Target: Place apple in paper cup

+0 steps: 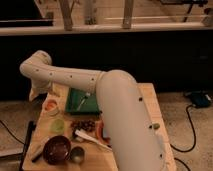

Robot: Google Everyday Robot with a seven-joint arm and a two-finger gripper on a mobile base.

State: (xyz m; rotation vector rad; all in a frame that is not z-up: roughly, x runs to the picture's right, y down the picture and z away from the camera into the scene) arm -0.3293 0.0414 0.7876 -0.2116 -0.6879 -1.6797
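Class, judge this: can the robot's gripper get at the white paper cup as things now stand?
Probably yes. The gripper hangs close beside the paper cup, by the table's edge, with nothing seen between them. The green tray lies on the cup's other side, off that path.

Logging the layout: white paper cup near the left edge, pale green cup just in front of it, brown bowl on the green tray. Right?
Not quite. The camera view shows the brown bowl on the table near the front left corner, not on the green tray. The paper cup and pale green cup are as said; the end effector hangs left of the paper cup.
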